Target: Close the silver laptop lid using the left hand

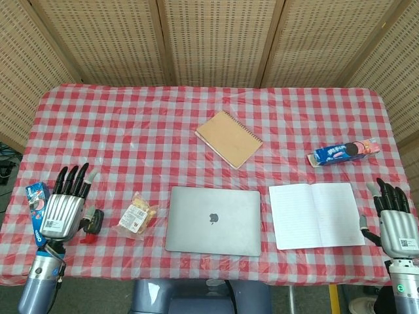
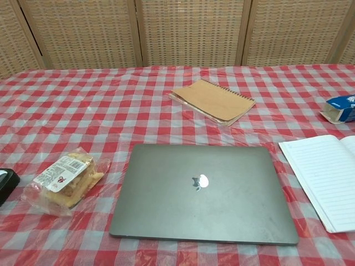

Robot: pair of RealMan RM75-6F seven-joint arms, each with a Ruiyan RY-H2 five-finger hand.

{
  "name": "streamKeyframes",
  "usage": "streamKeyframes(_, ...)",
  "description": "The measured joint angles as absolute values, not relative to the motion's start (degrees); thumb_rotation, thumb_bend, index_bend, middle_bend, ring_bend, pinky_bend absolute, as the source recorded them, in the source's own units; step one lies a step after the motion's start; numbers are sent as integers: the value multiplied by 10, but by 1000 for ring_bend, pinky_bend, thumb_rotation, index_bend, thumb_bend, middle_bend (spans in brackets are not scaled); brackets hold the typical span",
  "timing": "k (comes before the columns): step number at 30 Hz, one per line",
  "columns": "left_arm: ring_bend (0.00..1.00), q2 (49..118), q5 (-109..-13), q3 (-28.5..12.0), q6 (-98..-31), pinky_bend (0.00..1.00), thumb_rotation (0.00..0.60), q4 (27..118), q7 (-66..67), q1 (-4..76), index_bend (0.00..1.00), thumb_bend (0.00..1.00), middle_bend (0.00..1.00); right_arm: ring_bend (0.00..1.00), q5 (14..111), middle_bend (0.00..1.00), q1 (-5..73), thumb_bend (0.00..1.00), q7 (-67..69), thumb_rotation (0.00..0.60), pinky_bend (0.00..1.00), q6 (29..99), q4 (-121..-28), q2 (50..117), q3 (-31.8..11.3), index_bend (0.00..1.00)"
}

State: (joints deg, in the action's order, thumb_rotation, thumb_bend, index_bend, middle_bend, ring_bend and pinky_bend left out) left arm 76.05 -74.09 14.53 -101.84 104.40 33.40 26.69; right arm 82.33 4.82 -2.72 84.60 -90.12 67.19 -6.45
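Observation:
The silver laptop (image 1: pixel 213 220) (image 2: pixel 203 190) lies with its lid down flat near the table's front edge, logo facing up. My left hand (image 1: pixel 63 203) hangs at the front left corner of the table with its fingers spread and nothing in it, well left of the laptop. At the front right edge, my right hand (image 1: pixel 393 220) is also spread and empty. Neither hand shows in the chest view.
A snack bag (image 1: pixel 137 216) (image 2: pixel 64 178) and a small black and red object (image 1: pixel 92 222) lie left of the laptop, a blue box (image 1: pixel 38 210) beyond. An open white notebook (image 1: pixel 317 215), a brown spiral notebook (image 1: pixel 228 138) and a blue cookie pack (image 1: pixel 344 151) lie right and behind.

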Motion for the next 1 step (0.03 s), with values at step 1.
streamKeyframes(1,0,757,-744,150,-1022,0,600,1039,327,254,0,336,0,0,827,0,48,678,-31,600,0,847,-903,672,-63,0)
